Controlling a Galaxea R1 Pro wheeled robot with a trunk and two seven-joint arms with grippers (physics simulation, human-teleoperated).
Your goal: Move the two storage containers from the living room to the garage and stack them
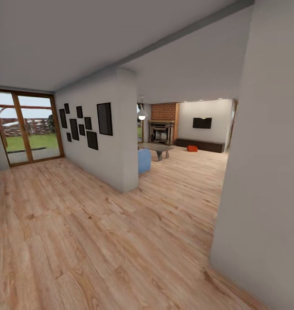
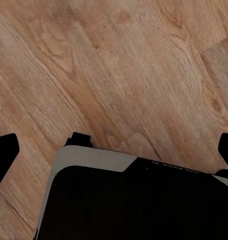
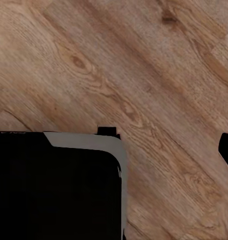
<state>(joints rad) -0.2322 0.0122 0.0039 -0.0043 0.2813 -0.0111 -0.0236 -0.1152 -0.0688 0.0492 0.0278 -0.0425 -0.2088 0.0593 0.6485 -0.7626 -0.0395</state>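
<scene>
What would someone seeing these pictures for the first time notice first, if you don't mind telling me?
Probably the light wood plank floor running from the foreground into the living room, where a red brick fireplace and a black wall TV stand at the far end. A small orange-red container sits on the floor before the long dark low cabinet. Dark frames cluster on the white wall at left.

Home; brick fireplace (image 1: 164, 125); wall TV (image 1: 202, 123)

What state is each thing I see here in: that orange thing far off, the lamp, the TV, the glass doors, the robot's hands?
Orange container: on the wood floor before the dark cabinet, untouched.
Lamp: lit.
TV: dark, off.
Glass doors: shut.
Left gripper: open, holding nothing, over the floor.
Right gripper: one fingertip in view; cannot tell.
</scene>
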